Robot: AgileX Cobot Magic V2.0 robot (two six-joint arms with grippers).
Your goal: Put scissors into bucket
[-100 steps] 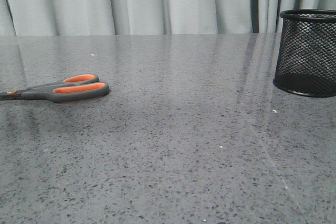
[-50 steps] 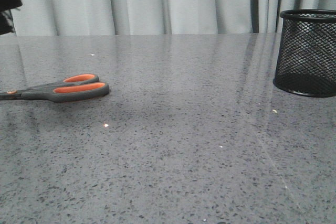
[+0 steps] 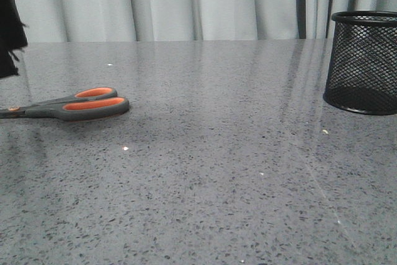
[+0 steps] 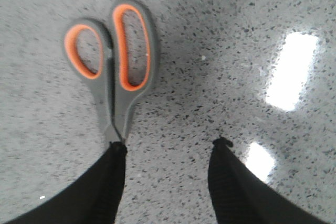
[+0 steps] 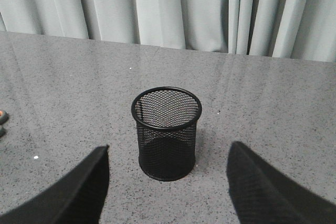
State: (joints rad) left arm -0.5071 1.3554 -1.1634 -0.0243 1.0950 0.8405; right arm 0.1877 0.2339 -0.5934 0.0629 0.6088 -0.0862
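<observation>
**A:** Speckled grey stone-look table all the way across, pale curtain hanging behind it. Pretty bare setup tbh.

**B:** Yep. Closest thing of interest in the front view is the scissors, lying flat toward the left side of the table, orange-lined loops pointing toward the middle, blades running off the left edge of the shot.

**A:** Left wrist cam has them up close. The left gripper is about half open, both black fingers apart with bare table between them. One fingertip sits right where the grey handles narrow toward the pivot, so the blades are hidden behind it. It's not actually touching the scissors, just above them.

**B:** Nothing pinched though, that much is clear. In the front view you only get a dark sliver of that arm at the top left edge, over the scissors' blade end.

**A:** Other side: the right gripper is open wider, holding nothing, looking down at the bucket.

**B:** Bucket's upright, black mesh, looks empty through the rim. It stands farther back on the right side of the table, well apart from the scissors, partly cut by the frame edge in the front view.
</observation>
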